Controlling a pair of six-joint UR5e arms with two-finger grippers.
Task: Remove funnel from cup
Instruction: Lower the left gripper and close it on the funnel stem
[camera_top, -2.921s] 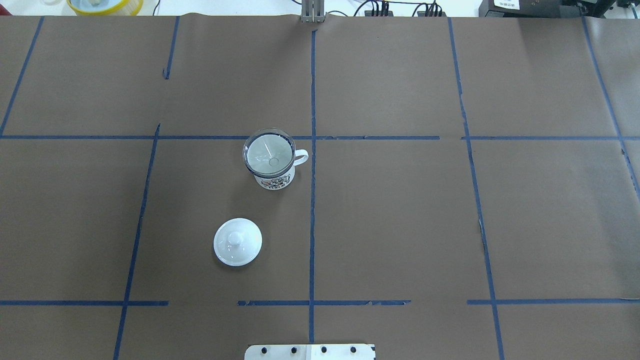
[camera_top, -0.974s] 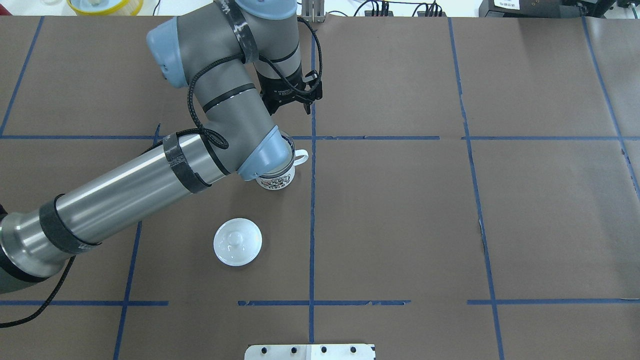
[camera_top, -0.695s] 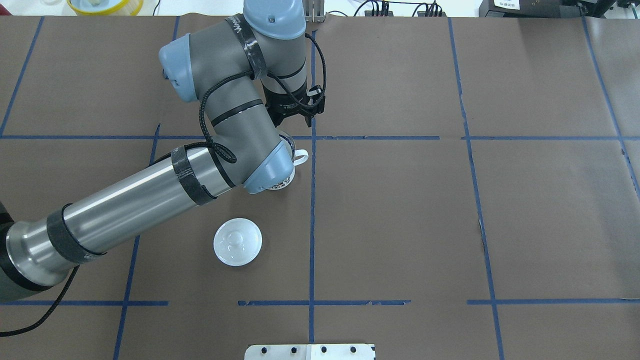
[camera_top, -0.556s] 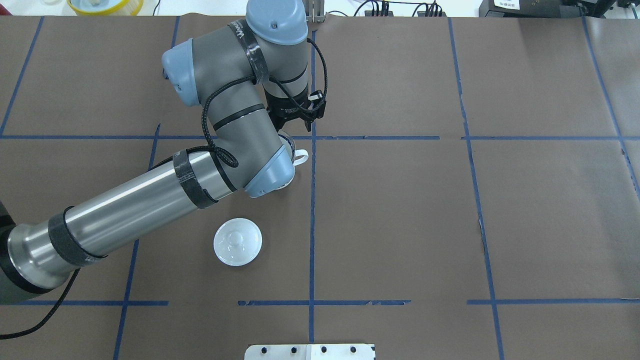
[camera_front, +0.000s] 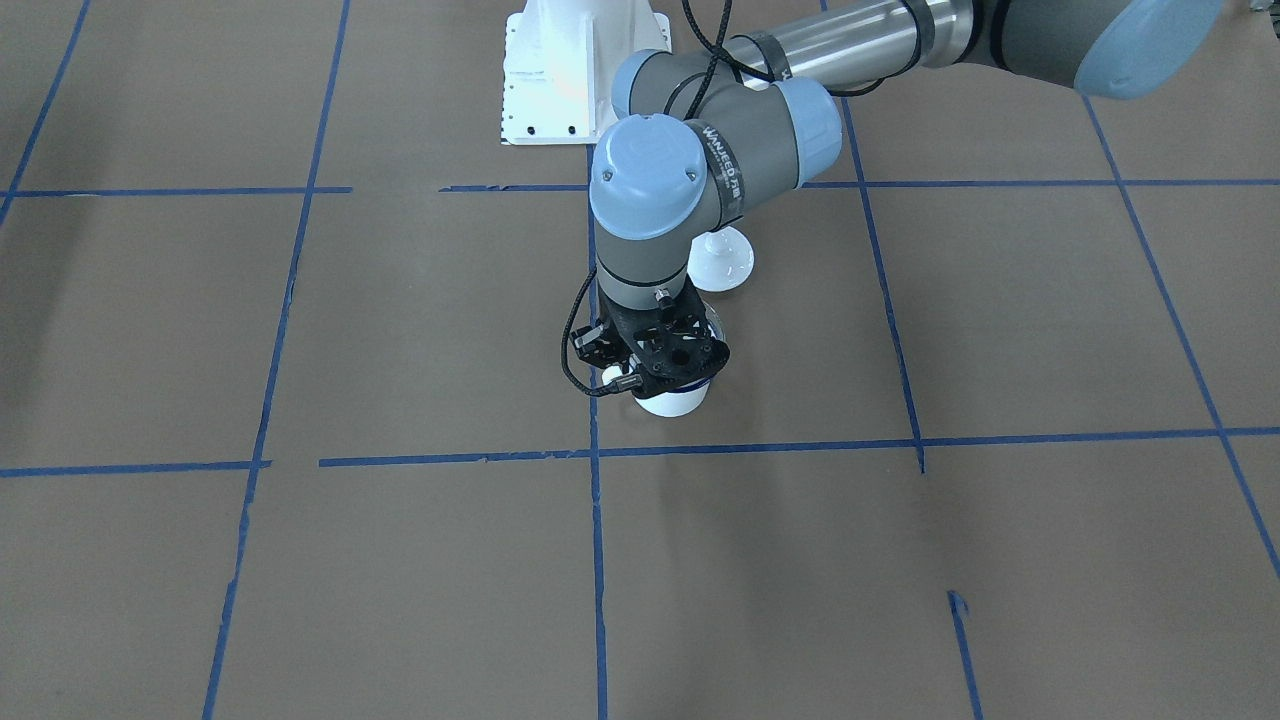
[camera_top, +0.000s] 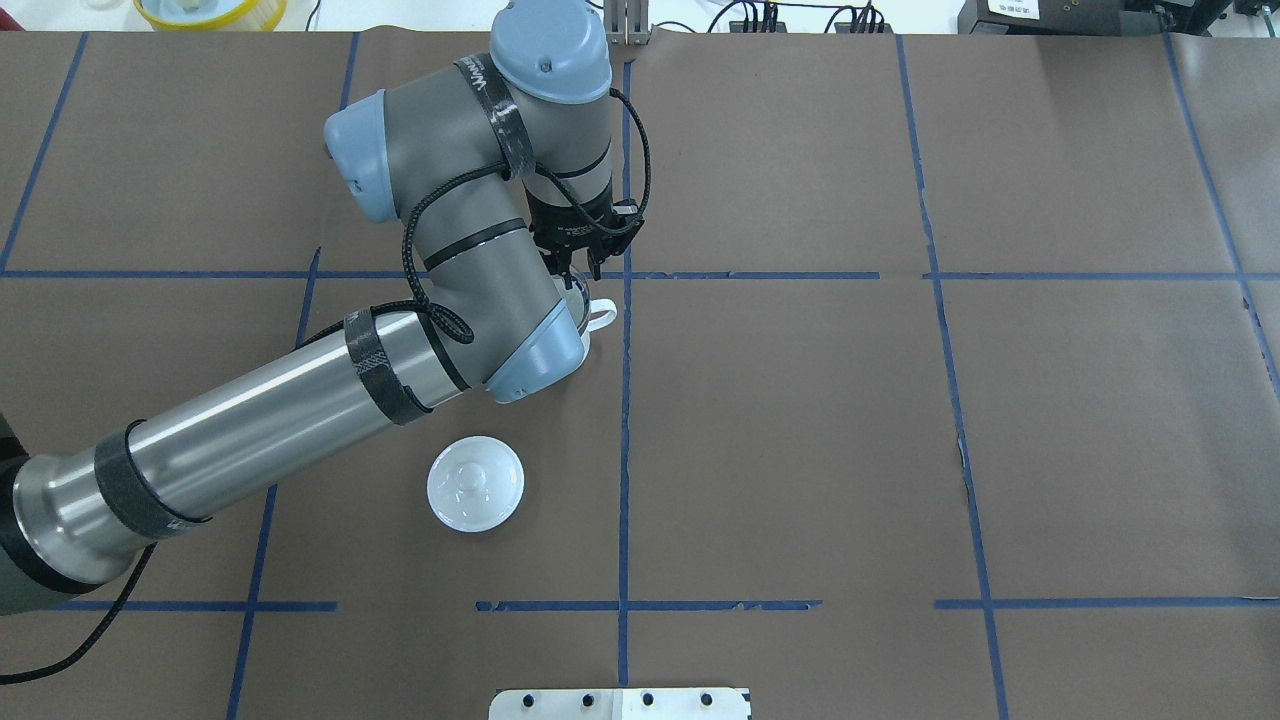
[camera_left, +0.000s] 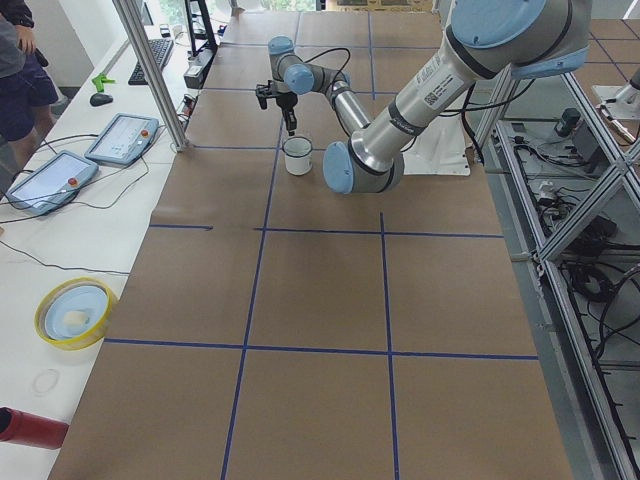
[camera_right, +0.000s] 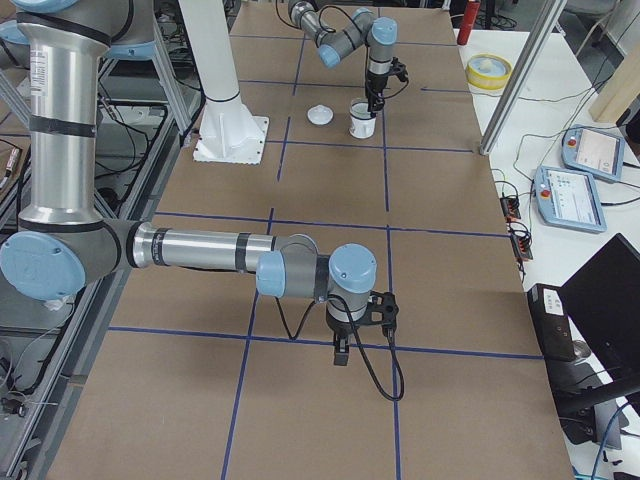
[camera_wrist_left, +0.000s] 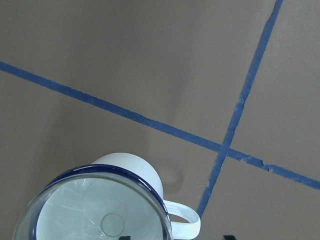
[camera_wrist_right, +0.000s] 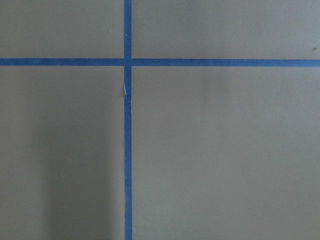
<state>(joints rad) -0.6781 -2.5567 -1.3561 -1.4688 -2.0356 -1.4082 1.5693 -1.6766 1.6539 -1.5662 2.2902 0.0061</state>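
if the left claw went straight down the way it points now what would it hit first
Probably the funnel sitting in the cup: the left claw points down, partly closed, astride the rim on the handle side, one finger over the funnel, the other past the handle. Height is hard to judge.

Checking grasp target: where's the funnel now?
The funnel sits in the cup, just left of the centre tape line in the overhead view, beneath the left pincer.

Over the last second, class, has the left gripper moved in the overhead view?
Yes. The left gripper has come down the view, from beyond the tape line onto it, by the cup.
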